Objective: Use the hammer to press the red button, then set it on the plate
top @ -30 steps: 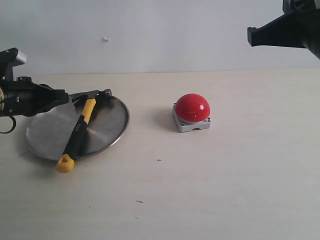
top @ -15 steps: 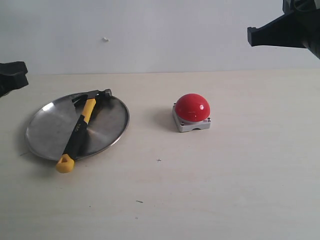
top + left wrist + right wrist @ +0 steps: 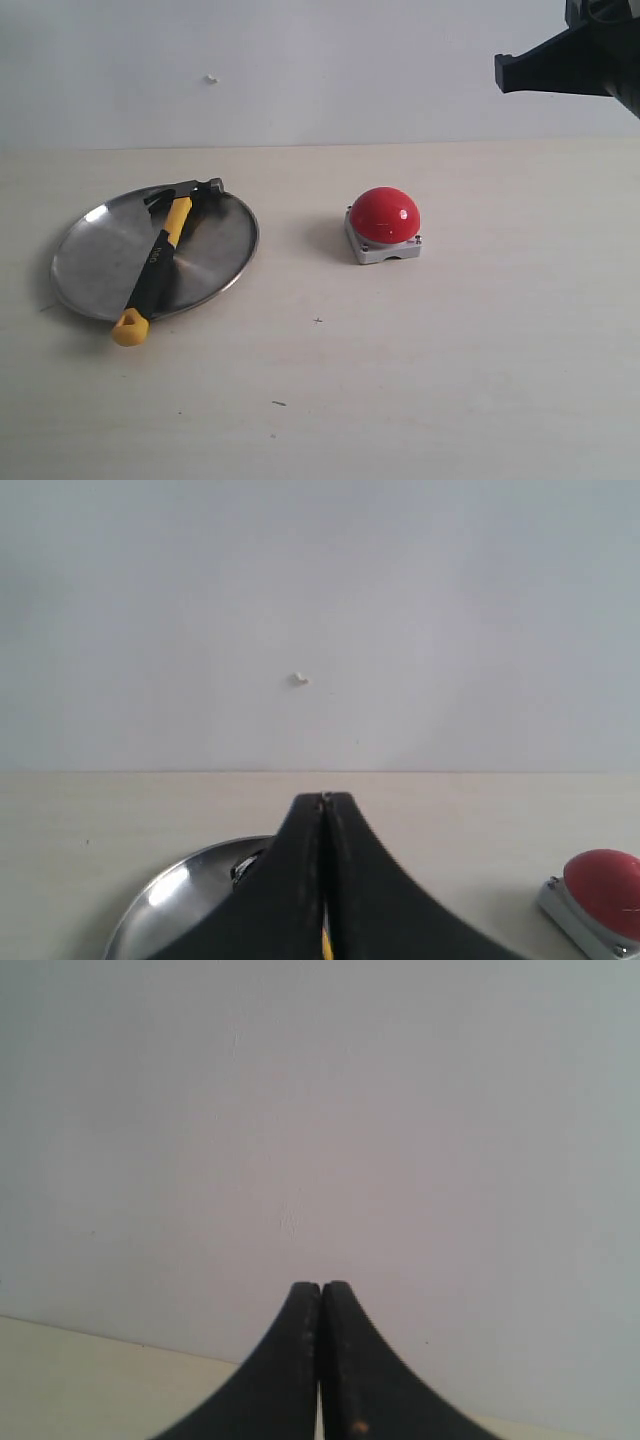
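Table (image 3: 450, 380): pale, all items are carried on it. Plate (image 3: 100, 260): set at its left in the exterior view; the hammer (image 3: 160, 262) is laid across it, head at the far rim, yellow butt overhanging the near rim. Red button (image 3: 384, 215): placed well apart, rightward. Left pincer (image 3: 323, 800) and right pincer (image 3: 320, 1286): both pressed shut, nothing held.

The exterior view looks from a raised spot in front of the table (image 3: 450, 380), angled down across it toward the pale wall (image 3: 350, 60), far enough back to hold the plate (image 3: 100, 255) and the red button (image 3: 385, 213) together. The left wrist view sits well above the tabletop, facing level past the left gripper (image 3: 325, 802) at that wall, and shares the plate, the red button and a white speck (image 3: 299, 679) with it. The right wrist view, higher, looks past the right gripper (image 3: 320, 1286) almost wholly at wall.
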Action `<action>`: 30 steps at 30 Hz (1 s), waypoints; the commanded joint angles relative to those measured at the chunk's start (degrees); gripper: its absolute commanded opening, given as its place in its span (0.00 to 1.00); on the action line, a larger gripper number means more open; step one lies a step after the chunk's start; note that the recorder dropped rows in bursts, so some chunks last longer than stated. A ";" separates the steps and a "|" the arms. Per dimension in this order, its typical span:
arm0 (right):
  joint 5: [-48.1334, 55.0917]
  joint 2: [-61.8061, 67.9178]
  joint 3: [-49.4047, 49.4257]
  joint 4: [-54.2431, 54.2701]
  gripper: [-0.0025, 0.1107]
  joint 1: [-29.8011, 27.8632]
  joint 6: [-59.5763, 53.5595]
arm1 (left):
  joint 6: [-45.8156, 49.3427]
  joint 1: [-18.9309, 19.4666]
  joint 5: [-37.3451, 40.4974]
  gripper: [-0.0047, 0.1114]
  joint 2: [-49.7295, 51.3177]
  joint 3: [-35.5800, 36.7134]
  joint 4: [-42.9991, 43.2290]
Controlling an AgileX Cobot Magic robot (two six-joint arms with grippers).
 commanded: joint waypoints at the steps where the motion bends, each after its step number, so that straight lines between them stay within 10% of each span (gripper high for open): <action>1: -0.75 -0.26 -0.12 -0.06 0.02 -0.06 -0.09 | 0.88 0.16 -0.95 0.04 -4.07 2.19 -1.27; 18: -0.75 -0.26 -0.12 -0.05 0.02 -0.06 0.01 | 0.15 0.28 6.60 0.04 -22.14 10.34 0.22; 30: -0.75 -0.26 -0.12 0.06 0.02 -0.06 0.00 | -0.93 3.03 25.73 0.04 -34.78 11.19 0.63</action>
